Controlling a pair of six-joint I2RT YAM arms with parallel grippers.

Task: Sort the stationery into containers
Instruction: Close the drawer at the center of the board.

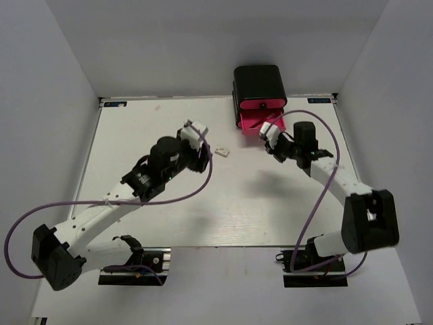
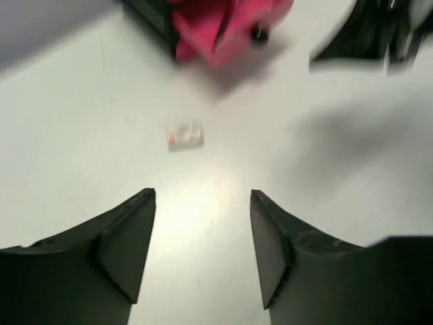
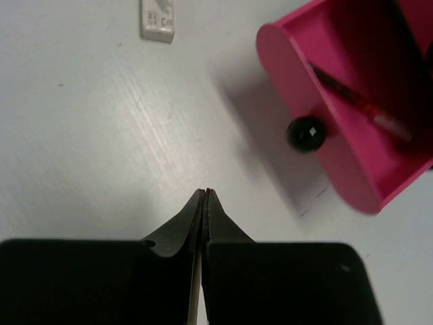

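Observation:
The tiny white block (image 1: 222,152) lies on the white table between my two grippers. It also shows in the left wrist view (image 2: 185,135) and in the right wrist view (image 3: 157,19). The black case (image 1: 257,82) stands at the back, and its lowest pink drawer (image 1: 260,122) is pulled open. A thin red pen (image 3: 352,98) lies inside that drawer (image 3: 338,169), behind its black knob (image 3: 306,133). My left gripper (image 2: 203,203) is open and empty, a short way before the block. My right gripper (image 3: 206,194) is shut on a thin, pen-like thing, beside the drawer front. Apart from that and the red pen, no pens or markers show.
The table (image 1: 223,210) is boxed in by white walls on the left, right and back. My right arm (image 2: 379,34) shows as a dark blur at the top right of the left wrist view. Purple cables loop off both arms.

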